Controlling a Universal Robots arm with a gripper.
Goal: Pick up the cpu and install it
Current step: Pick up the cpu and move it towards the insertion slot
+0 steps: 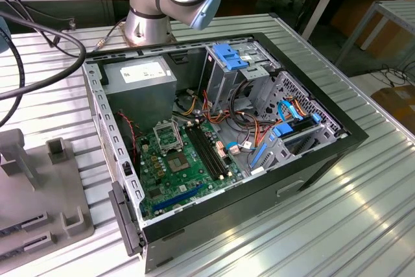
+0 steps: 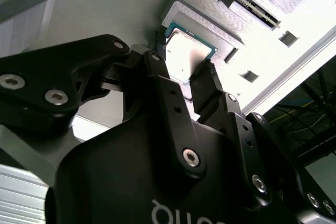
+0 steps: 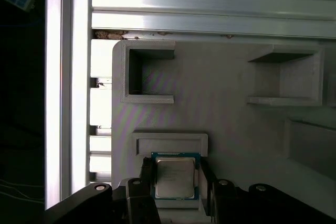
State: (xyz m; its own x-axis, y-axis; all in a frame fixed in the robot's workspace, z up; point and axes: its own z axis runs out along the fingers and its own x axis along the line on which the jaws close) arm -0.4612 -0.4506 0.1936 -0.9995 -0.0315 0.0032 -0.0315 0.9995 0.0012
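Worktop: ribbed metal, it carries the open computer case and a grey holder tray.
Board: green, lies inside the case; its socket looks not yet filled.
Hand: fingers stand on two sides of the chip, at its edges; firm grip, I cannot tell.
Chip: lies in the tray, not lifted.
Progress: early, picking up and installing remain.

The black gripper reached over a grey fixture plate, one finger on either side of the cpu. The chip lay flat between them in a raised grey holder; whether the pads touched its edges could not be told.
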